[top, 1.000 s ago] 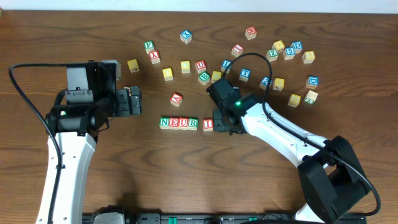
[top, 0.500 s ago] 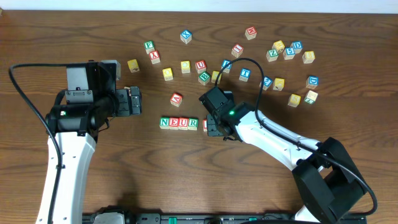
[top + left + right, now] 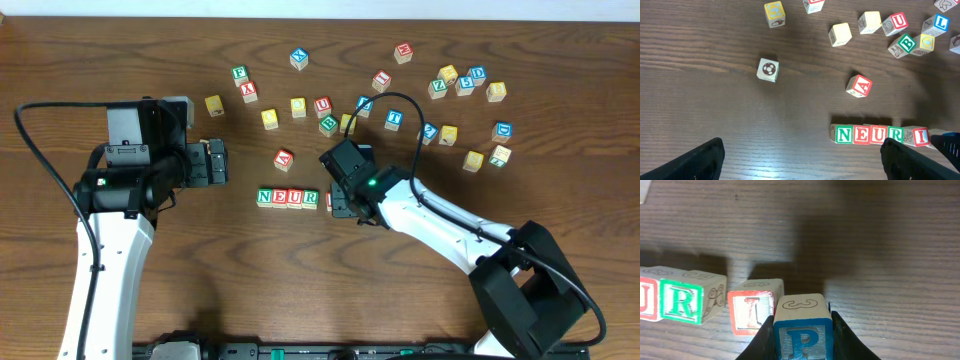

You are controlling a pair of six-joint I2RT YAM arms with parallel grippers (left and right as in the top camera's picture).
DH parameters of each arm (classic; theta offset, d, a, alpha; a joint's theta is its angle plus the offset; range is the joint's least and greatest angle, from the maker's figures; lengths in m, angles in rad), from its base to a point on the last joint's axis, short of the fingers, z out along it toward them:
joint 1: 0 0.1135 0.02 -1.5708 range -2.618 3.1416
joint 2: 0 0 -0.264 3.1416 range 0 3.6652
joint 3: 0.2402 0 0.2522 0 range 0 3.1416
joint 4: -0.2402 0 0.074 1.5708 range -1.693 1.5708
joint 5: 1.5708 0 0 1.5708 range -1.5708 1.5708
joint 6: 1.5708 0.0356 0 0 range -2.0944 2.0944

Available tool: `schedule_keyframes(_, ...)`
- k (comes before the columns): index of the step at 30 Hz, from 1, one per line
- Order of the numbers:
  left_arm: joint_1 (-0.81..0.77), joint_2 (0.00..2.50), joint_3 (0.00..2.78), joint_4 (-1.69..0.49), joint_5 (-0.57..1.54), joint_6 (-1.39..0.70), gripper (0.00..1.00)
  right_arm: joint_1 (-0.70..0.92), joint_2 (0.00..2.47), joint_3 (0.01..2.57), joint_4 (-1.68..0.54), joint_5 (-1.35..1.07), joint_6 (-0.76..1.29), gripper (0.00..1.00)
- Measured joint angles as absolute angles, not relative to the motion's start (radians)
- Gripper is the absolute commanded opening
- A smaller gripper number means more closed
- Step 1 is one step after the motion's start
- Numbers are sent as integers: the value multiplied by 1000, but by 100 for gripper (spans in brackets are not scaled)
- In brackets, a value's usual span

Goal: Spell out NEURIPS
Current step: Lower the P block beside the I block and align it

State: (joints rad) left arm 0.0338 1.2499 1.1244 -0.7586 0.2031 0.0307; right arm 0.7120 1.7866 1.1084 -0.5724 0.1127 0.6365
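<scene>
I'm pinching the blue wooden P cube (image 3: 801, 311) in the right gripper (image 3: 803, 342), just beside the red wooden I cube (image 3: 751, 311), as letter 6; left gripper (image 3: 802, 157) is spread and empty.

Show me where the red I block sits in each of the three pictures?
Overhead: the red I block is a red sliver mid-table, mostly hidden under the right arm.
Left wrist: lower right, ending the letter row.
Right wrist: lower left of centre, partly behind the blue P block.
Shared landmark: the green R block, immediately left of it in all three.
</scene>
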Motion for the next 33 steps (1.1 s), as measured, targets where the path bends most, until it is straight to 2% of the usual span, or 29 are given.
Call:
schedule_keyframes(9, 34, 1250, 1124, -759, 203, 31, 98, 766, 1787, 1106, -541, 131, 637, 11)
schedule_keyframes(26, 34, 1250, 1124, -759, 203, 31, 98, 766, 1787, 1105, -541, 159, 658, 8)
schedule_keyframes(33, 34, 1250, 1124, -759, 203, 31, 98, 766, 1787, 1104, -541, 186, 666, 11)
